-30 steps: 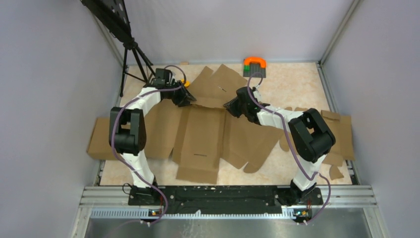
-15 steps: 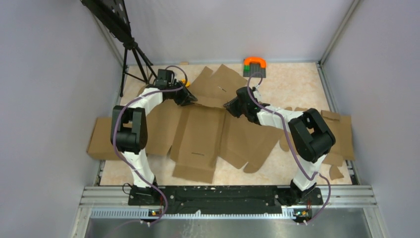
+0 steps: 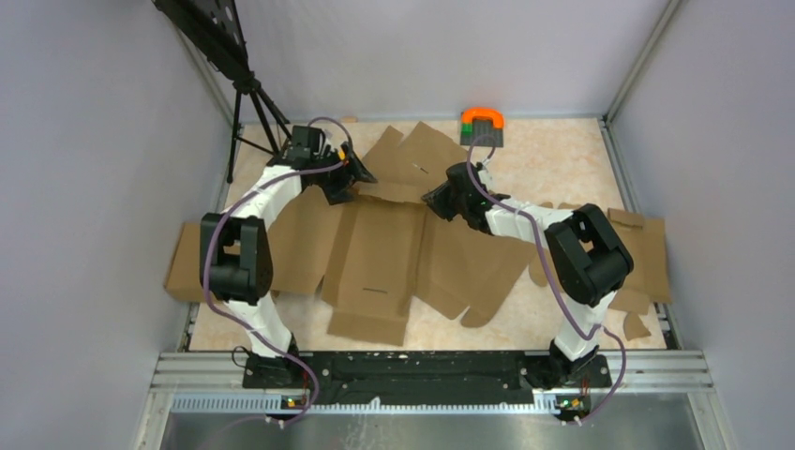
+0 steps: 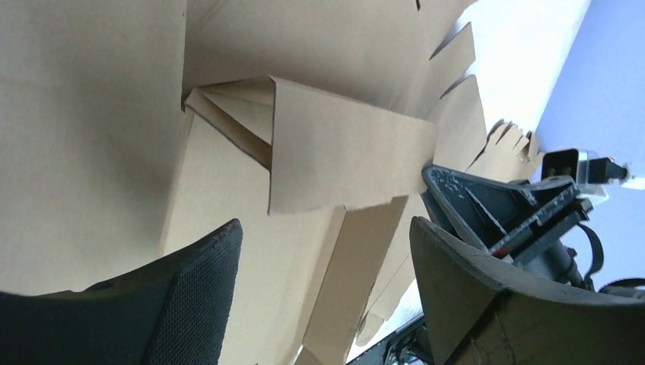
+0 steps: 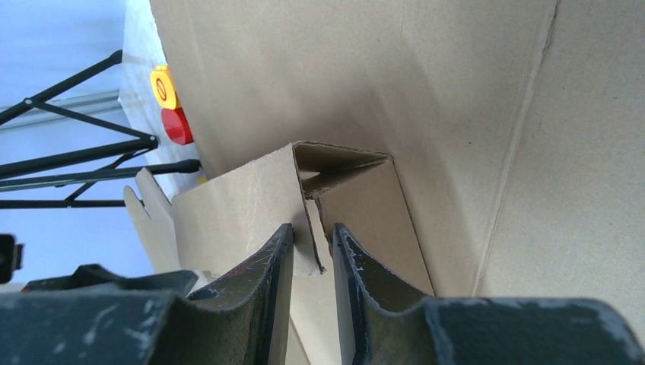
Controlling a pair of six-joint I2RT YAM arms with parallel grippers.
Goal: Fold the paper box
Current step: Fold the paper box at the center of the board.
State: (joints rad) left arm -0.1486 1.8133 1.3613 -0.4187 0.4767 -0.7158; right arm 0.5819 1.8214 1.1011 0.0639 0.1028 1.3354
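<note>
A large brown cardboard sheet, the paper box [image 3: 384, 253], is lying mostly flat across the middle of the table [image 3: 562, 159], with its many flaps spreading from the centre in all directions. Near its far edge a small flap is standing up, folded into a corner.

The right gripper [image 5: 312, 232], at about 1 o'clock from the sheet's middle, is pinching the thin edge of this raised flap, its fingers drawn narrow with cardboard between them. The left gripper [image 4: 323, 236], at about 11 o'clock, is hanging just beside the same fold with its fingers spread wide and nothing between them.

The sheet is probably light and stiff across its panels, bending readily only along the creases. Flaps are likely springing back when let go, and edges near slits could tear or crush. The best hold seems to be a flap's free edge, close to a crease.

A plain cardboard slab [image 3: 187, 272] is lying at 9 o'clock, torn scraps [image 3: 647, 253] at 3 o'clock, an orange and green object [image 3: 482, 125] at 12 o'clock and a black tripod [image 3: 251, 103] at 11 o'clock
</note>
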